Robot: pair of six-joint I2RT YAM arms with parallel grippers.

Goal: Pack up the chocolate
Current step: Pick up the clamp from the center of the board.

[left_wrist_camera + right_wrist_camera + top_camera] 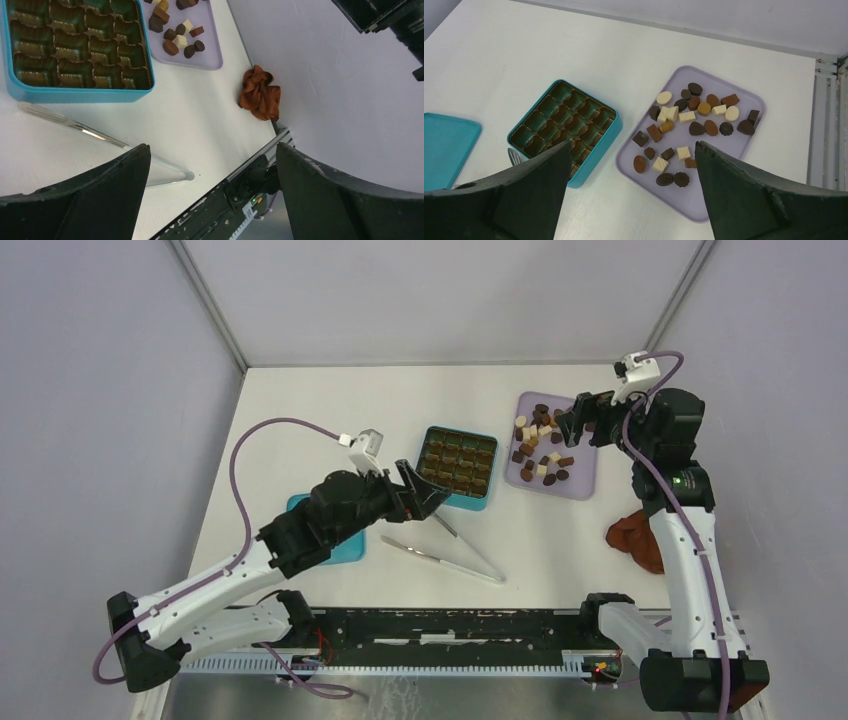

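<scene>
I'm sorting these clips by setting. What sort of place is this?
Likely a robotics lab bench, not a kitchen: plain grey enclosure walls, a white table, and a metal mounting rail along its near edge.

1. The left claw (212,150) stands wide apart, its two dark fingers (90,200) filling the lower corners, with table and the dark metal rail between them.
2. A teal box (75,94) sits at upper left on the white table (200,115), showing rows of brown moulded compartments.
3. Just beside the box lies a lavender tray (200,57) with loose chocolate (171,47) in dark brown, mid brown and cream.
4. Metal tongs (95,134) lie flat just below the box, partly behind one finger.
5. A crumpled reddish-brown cloth (260,95) rests near the table's edge.
</scene>
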